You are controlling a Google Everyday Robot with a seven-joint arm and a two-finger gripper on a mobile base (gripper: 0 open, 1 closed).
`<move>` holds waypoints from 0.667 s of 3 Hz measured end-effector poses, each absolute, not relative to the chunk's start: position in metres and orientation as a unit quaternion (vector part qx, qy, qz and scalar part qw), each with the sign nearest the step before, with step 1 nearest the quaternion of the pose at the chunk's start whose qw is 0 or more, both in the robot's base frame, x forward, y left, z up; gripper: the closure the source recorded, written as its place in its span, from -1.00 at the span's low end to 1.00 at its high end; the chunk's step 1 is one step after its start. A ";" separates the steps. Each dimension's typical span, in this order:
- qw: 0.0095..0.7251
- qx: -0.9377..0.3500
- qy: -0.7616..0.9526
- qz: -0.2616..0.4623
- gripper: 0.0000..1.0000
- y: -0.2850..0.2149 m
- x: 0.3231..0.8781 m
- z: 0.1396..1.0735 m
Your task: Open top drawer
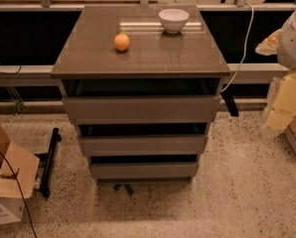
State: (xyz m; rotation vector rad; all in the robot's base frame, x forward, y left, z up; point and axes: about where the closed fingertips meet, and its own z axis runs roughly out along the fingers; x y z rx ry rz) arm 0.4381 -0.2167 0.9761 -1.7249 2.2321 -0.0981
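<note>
The top drawer (140, 109) is the widest of three grey-brown drawers in a small cabinet at the centre of the view. Its flat front has no handle. A dark gap shows between its front and the cabinet top (88, 53), so it stands slightly out. The two narrower drawer fronts (143, 145) sit below it. My arm shows as a white and pale yellow shape at the right edge. My gripper (269, 42) is at its left tip, well above the cabinet top and well to the right of the drawer, touching nothing.
An orange (121, 42) and a white bowl (174, 20) sit on the cabinet top. A white cable (247, 33) hangs by the right side, above a dark bar (230, 104). Cardboard boxes (9, 175) and a black bar (49, 160) lie on the floor at left.
</note>
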 end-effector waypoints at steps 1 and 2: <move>0.159 -0.603 0.781 -0.034 -1.00 -0.217 0.438 0.976; 0.182 -0.611 0.770 -0.032 -1.00 -0.207 0.466 0.963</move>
